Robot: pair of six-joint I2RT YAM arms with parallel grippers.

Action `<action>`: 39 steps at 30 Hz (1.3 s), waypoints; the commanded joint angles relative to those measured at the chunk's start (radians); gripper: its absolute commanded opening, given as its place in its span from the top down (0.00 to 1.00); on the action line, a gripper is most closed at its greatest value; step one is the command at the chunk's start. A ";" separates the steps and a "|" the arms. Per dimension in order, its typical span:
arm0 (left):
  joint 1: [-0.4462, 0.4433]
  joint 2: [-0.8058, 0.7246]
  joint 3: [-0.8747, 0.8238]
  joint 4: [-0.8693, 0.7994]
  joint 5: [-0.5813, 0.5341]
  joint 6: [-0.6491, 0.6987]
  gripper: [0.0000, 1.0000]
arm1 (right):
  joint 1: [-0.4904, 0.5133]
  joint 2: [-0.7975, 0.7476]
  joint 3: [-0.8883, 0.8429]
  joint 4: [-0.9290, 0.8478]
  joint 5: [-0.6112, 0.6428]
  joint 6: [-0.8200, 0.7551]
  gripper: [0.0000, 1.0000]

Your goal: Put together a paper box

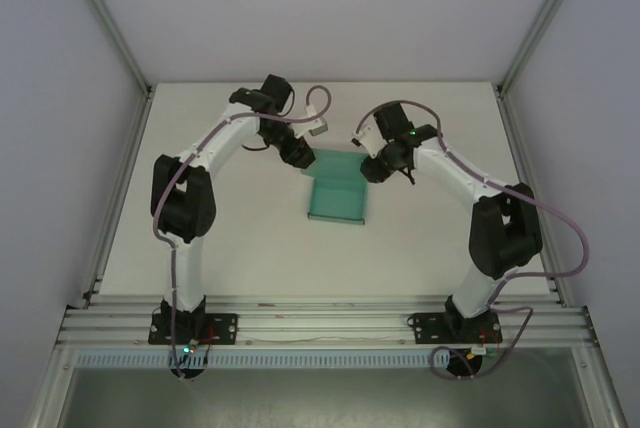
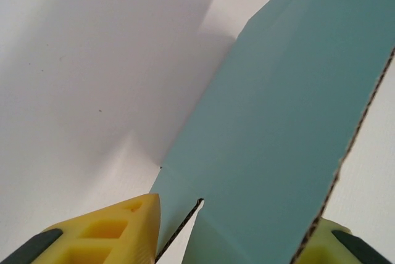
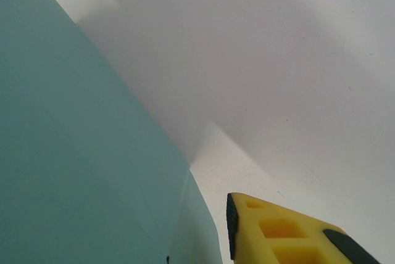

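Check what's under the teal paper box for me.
The paper box lies on the white table, which shows along its near and side edges. The card covers whatever is directly beneath it, so I can't tell whether anything is trapped there.

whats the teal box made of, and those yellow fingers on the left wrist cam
Paper box: looks like thin corrugated card with a matte teal face; the cut edge shows dark wavy fluting. Yellow fingers: probably hard plastic, matte, with square moulded recesses.
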 commanded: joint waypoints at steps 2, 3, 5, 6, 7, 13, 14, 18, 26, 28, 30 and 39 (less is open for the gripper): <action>-0.018 0.016 0.020 -0.076 -0.034 0.039 0.66 | -0.005 0.007 0.038 -0.043 0.021 -0.005 0.70; -0.021 0.019 0.020 -0.079 -0.043 0.037 0.66 | -0.005 0.006 0.034 -0.040 0.025 -0.003 0.70; -0.024 0.025 0.019 -0.089 -0.069 0.032 0.67 | -0.005 0.005 0.030 -0.036 0.027 0.002 0.69; -0.024 0.027 0.014 -0.089 -0.076 0.030 0.67 | -0.005 0.005 0.028 -0.036 0.028 0.003 0.69; -0.025 0.025 0.007 -0.087 -0.077 0.029 0.68 | -0.006 0.006 0.027 -0.037 0.029 0.007 0.69; -0.027 -0.003 -0.031 -0.010 -0.150 -0.039 1.00 | -0.006 0.003 0.037 -0.066 0.014 0.010 0.81; -0.029 -0.008 -0.032 0.005 -0.169 -0.058 1.00 | -0.006 0.002 0.041 -0.075 0.013 0.010 0.87; -0.030 -0.051 -0.059 0.099 -0.238 -0.176 1.00 | -0.006 -0.004 0.059 -0.083 0.014 0.041 1.00; -0.044 -0.239 -0.282 0.491 -0.394 -0.772 1.00 | 0.017 -0.064 0.028 0.148 0.190 0.515 1.00; -0.056 -0.279 -0.369 0.614 -0.379 -0.928 1.00 | 0.037 -0.066 0.012 0.203 0.292 0.685 1.00; -0.081 -0.307 -0.437 0.706 -0.429 -1.026 1.00 | 0.079 -0.052 0.018 0.220 0.414 0.800 1.00; -0.135 -0.276 -0.492 0.888 -0.535 -1.376 1.00 | 0.181 0.040 -0.021 0.389 0.530 1.073 1.00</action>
